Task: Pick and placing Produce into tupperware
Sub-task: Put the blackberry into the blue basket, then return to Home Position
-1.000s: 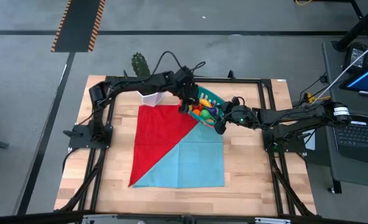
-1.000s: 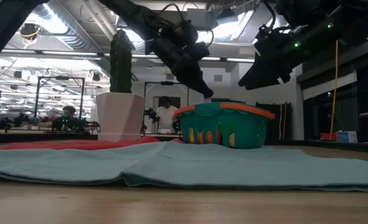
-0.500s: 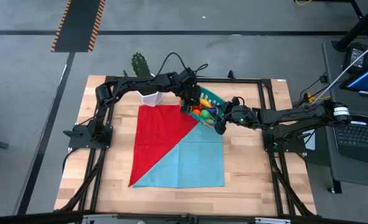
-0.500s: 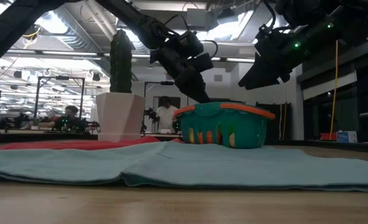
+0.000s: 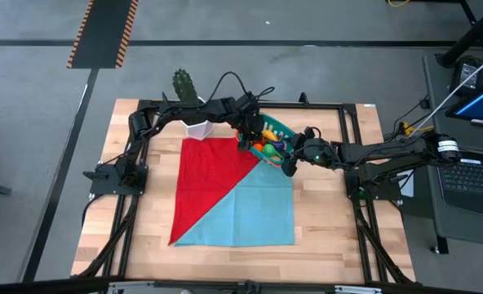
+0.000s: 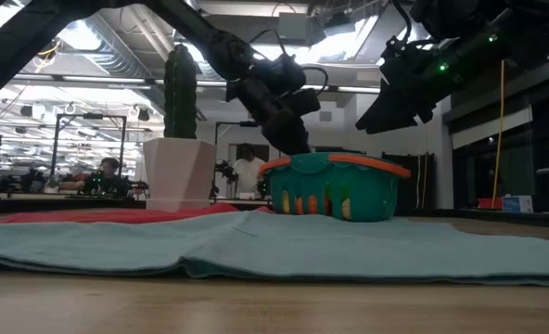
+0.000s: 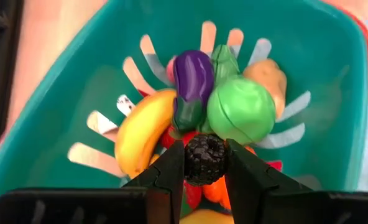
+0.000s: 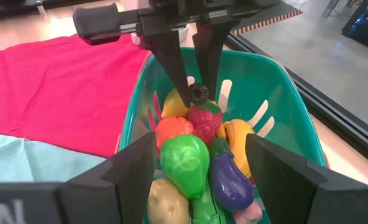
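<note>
**Left arm in the tub with a dark berry; right arm parked beside it**

Left gripper [image 7: 204, 163] is down inside the teal tupperware [image 7: 308, 56], fingers clamped on a small dark bumpy berry [image 7: 204, 158]. The berry sits right over the produce pile; can't tell if it touches the pieces under it.

The pile in the tub, seen from the left wrist:
- purple eggplant [image 7: 193, 79] near the middle
- round green piece [image 7: 242, 111] just beside the eggplant
- yellow banana [image 7: 143, 129] on the other side of it
- tan potato [image 7: 266, 78] behind the green piece
- red and orange bits lower down, mostly hidden by the fingers

The right wrist view adds a green pear [image 8: 184, 158], a red strawberry [image 8: 204, 122] directly under the berry, and an orange piece [image 8: 173, 131].

Right gripper [image 8: 199, 168] hovers just beside the tub's rim, jaws wide apart, nothing between them. From above, the right arm [image 5: 372, 152] reaches in from the right side.

The tub sits at the far edge of the cloth, where the red half [image 5: 211, 175] meets the light blue half [image 5: 254, 208]. A cactus [image 6: 180, 93] in a white pot [image 6: 178, 172] stands near it on the left. From table level the tub [image 6: 335, 190] rests flat on the cloth, orange rim up.

People are at desks in the room behind.
</note>
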